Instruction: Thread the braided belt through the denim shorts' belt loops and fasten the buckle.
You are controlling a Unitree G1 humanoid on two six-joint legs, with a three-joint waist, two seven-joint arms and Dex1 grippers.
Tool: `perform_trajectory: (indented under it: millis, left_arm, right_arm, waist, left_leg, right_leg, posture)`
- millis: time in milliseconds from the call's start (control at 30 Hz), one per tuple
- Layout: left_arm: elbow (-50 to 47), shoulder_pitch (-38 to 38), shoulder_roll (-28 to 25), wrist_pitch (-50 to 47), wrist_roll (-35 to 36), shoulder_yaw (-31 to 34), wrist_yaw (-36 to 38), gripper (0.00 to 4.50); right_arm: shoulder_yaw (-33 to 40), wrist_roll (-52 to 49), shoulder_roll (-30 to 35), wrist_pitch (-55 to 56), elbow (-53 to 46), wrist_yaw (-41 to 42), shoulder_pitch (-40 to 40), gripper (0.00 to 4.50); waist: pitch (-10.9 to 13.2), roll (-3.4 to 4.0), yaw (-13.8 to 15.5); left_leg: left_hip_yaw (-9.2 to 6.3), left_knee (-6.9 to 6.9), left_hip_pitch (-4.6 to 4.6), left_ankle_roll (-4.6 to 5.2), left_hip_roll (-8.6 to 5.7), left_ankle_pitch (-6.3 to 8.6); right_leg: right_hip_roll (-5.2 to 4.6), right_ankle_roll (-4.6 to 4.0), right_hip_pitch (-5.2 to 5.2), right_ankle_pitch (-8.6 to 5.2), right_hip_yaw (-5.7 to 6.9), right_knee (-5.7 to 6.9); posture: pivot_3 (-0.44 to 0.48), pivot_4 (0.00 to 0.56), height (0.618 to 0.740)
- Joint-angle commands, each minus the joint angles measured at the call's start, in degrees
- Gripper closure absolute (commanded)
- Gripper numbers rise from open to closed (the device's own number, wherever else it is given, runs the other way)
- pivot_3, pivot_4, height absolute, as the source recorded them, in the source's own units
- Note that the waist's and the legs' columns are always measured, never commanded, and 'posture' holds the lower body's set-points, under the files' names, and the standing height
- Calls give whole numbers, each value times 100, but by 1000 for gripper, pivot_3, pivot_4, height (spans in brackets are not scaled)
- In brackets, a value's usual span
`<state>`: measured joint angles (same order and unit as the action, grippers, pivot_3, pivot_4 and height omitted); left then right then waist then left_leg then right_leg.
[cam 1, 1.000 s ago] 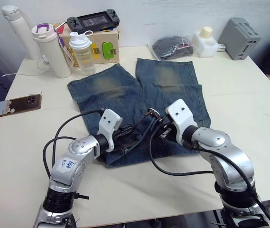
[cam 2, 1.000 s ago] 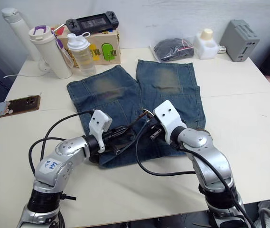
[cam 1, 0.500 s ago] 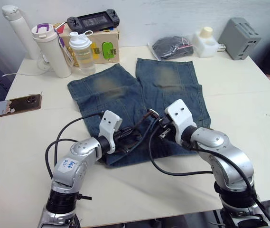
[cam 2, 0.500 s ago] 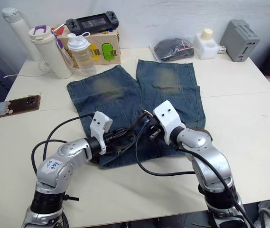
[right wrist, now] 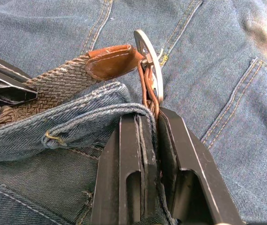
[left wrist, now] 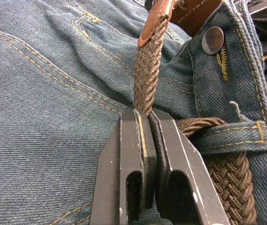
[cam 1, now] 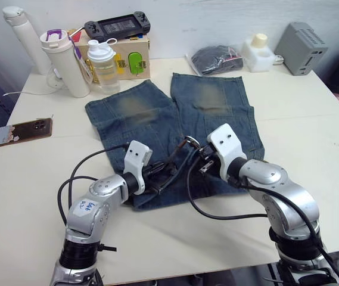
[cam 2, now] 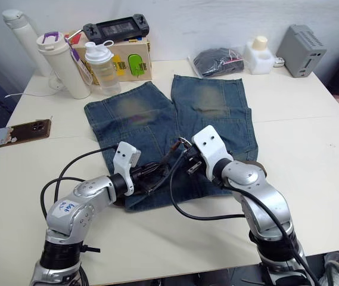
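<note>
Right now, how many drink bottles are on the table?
3, all at the far left corner: white flask, purple-lidded tumbler, clear shaker bottle. Others may hide behind the box.

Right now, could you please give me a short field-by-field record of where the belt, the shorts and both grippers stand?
surface: table
denim shorts: flat, legs pointing away from the robot, waistband near the grippers
braided belt: runs under a belt loop at the waistband
buckle: silver frame standing above the denim, not fastened
left gripper: shut on the braided belt's woven strap
right gripper: shut on the brown leather at the buckle, pressed against the waistband
</note>
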<state>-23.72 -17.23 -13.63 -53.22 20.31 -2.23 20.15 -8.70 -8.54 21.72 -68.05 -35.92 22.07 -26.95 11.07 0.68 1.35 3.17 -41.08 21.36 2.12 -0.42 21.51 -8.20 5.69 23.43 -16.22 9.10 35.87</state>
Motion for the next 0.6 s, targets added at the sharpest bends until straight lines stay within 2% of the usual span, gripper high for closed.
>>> perform_trajectory:
  millis: [33, 400, 600]
  left_arm:
    - [-56, -66, 49, 11, 114, -86, 33, 4500]
    - [106, -277, 116, 212, 95, -269, 142, 4500]
    - [359, -484, 219, 459, 6, -372, 163, 4500]
  right_arm:
    - [-29, -80, 39, 16, -284, -42, -121, 4490]
    - [-708, -351, 340, 18, -429, 363, -86, 4490]
    - [-1255, -368, 801, 273, -436, 727, -148, 4490]
  waist:
    - [0, 0, -3]
    - [0, 0, -4]
    - [0, 0, -10]
  left_leg:
    - [0, 0, 0, 0, 0, 0]
    - [0, 1, 0, 0, 0, 0]
    - [1, 2, -1, -1, 3, 0]
  right_leg:
    - [0, 0, 0, 0, 0, 0]
    - [0, 0, 0, 0, 0, -1]
    - [0, 0, 1, 0, 0, -3]
  posture:
    - [0, 150, 687]
    - [0, 150, 687]
    - [0, 150, 687]
